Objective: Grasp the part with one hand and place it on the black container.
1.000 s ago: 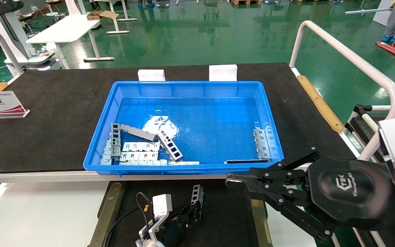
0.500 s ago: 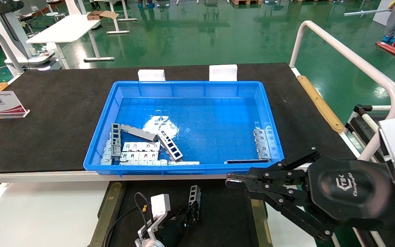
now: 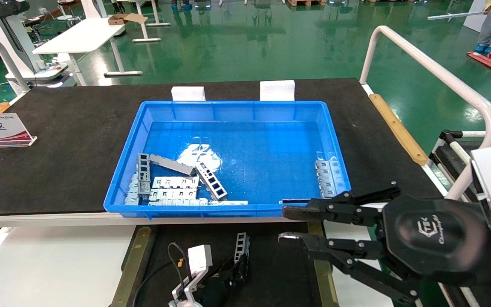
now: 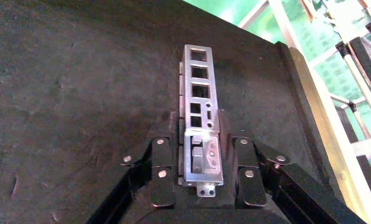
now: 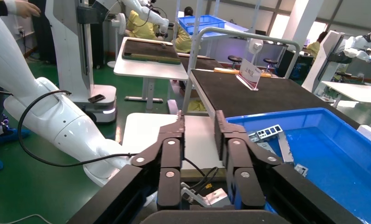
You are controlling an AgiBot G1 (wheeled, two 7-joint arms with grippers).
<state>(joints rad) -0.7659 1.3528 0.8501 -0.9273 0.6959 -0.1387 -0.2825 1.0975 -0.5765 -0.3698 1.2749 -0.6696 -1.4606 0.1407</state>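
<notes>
the part (image 4: 198, 100) is a silver-grey ladder-shaped bar just let go at its lower end by the left end effector (image 4: 201, 156), whose opening fingers (image 4: 161, 161) stand at its two long sides. it stands over the black container (image 4: 72, 93), on the near side of the blue bin (image 3: 228, 111). in the head view the part (image 3: 241, 247) shows only as a short upright strip above the left end effector (image 3: 228, 273), which is cut off by the frame edge, and the black container (image 3: 279, 264) is seen between its tan side strips. whether the bar's far tip touches the black surface cannot be told from either view.

the left wrist view alone shows the part closely: the row of square windows, a folded tab at the lower end, and one brass-coloured strip (image 4: 316, 121) at the container's side.

the right end effector (image 3: 290, 224) hovers beside the blue bin's near right corner, its fingers parted with nothing between them. the right wrist view shows the same gap between its fingers (image 5: 172, 140), with the blue bin (image 5: 314, 116) beyond. loose metal plates (image 3: 173, 187) lie in the bin's near left corner. the bin rests on the desk (image 3: 58, 136).
</notes>
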